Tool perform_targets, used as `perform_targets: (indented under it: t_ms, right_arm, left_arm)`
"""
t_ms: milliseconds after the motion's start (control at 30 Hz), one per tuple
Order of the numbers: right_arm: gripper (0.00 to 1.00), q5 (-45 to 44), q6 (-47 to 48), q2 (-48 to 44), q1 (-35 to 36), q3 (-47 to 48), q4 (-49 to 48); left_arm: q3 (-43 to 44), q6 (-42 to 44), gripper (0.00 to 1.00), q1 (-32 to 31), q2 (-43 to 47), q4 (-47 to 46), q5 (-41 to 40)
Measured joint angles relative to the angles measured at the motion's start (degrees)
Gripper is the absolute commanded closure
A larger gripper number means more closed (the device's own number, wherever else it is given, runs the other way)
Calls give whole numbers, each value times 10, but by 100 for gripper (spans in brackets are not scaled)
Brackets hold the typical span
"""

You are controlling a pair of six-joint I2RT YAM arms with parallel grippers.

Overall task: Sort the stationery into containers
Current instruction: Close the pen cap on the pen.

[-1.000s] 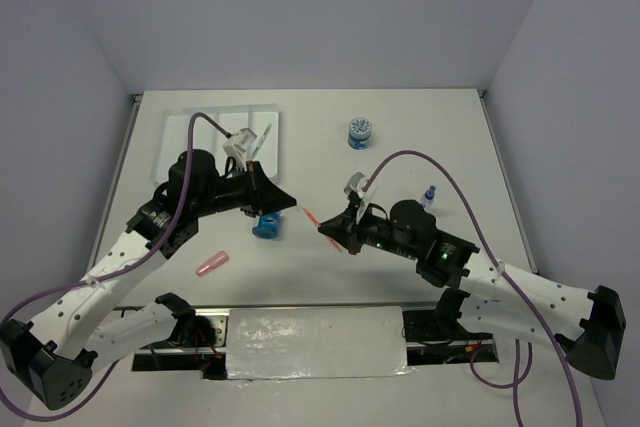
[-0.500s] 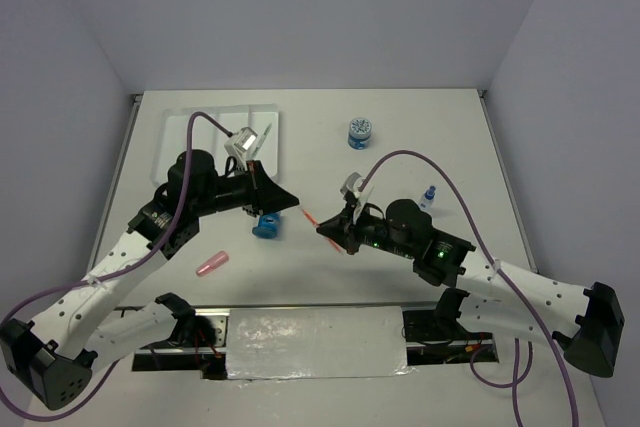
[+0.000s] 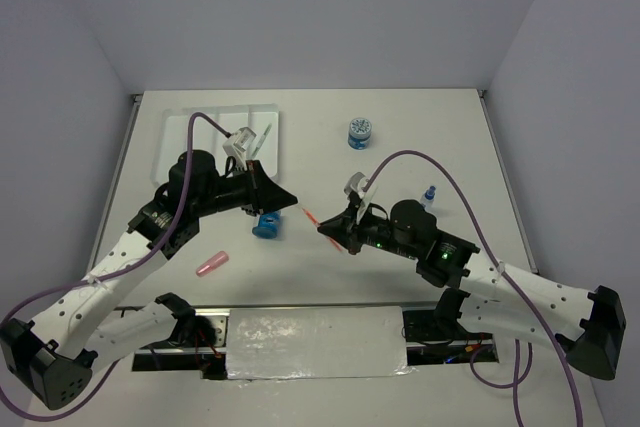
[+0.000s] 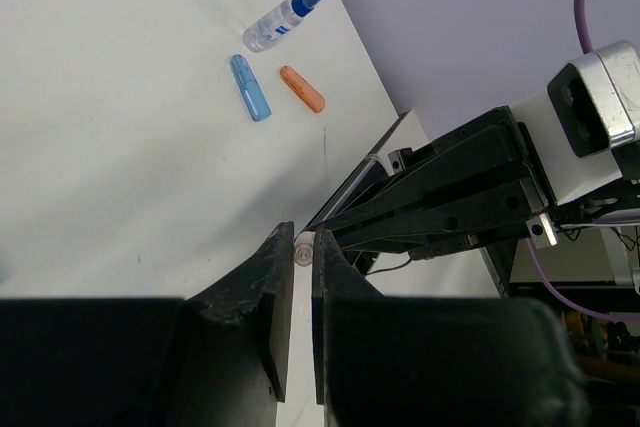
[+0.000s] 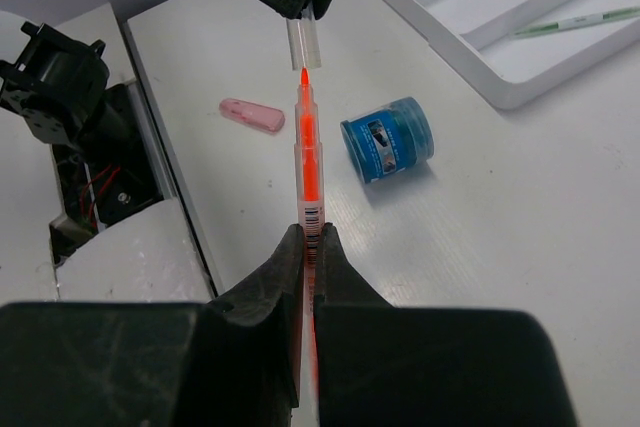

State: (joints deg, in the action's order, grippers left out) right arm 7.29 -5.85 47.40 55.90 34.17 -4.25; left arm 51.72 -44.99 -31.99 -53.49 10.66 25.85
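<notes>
My right gripper [image 5: 308, 237] is shut on the thin orange pen [image 5: 308, 152], which points away from it toward the left gripper [image 5: 300, 9]. That left gripper [image 4: 302, 247] is shut on a clear pen cap [image 5: 303, 44], and the pen's orange tip sits right at the cap's mouth. In the top view both grippers [image 3: 287, 203] [image 3: 328, 230] meet above the table's middle with the pen [image 3: 312, 217] between them. The white divided tray [image 3: 200, 137] lies at the back left with a grey-green pen [image 3: 267, 139] in its right compartment.
A blue-labelled jar [image 3: 266, 225] lies under the left gripper, and another [image 3: 360, 133] stands at the back centre. A pink stub [image 3: 211, 266] lies near the front left. By the right arm are a small spray bottle [image 4: 283, 20], a blue stub [image 4: 250, 87] and an orange stub [image 4: 302, 88].
The right arm shifted slightly left and came back to about where it was. Both grips are unchanged.
</notes>
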Motion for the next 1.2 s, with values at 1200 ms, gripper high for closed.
perform_targets:
  t_ms: [1200]
  right_arm:
    - [100,-3,25,96,0,97,48]
  left_arm:
    - [-16,32,100,7,-4,-19,-1]
